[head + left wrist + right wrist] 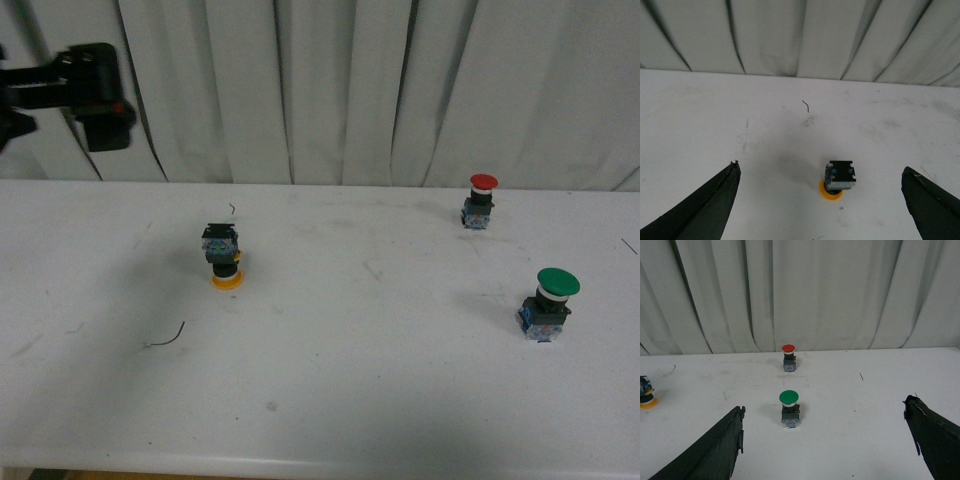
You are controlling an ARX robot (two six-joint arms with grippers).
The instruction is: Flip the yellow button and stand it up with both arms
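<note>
The yellow button (224, 258) rests upside down on the white table (360, 380), its yellow cap flat on the surface and the dark contact block on top. From the left wrist it sits low in the picture, yellow button (840, 177), between the wide-apart fingers of my open left gripper (821, 169), touching neither. My left arm (95, 95) hangs high at the far left, above and behind the button. My right gripper (825, 405) is open and empty; the yellow button (646, 392) shows far off at that picture's edge.
A red-capped button (482, 200) stands upright at the back right, and a larger green-capped button (548, 303) nearer on the right. A thin curved wire (165, 338) lies in front of the yellow button. White curtain (330, 90) backs the table.
</note>
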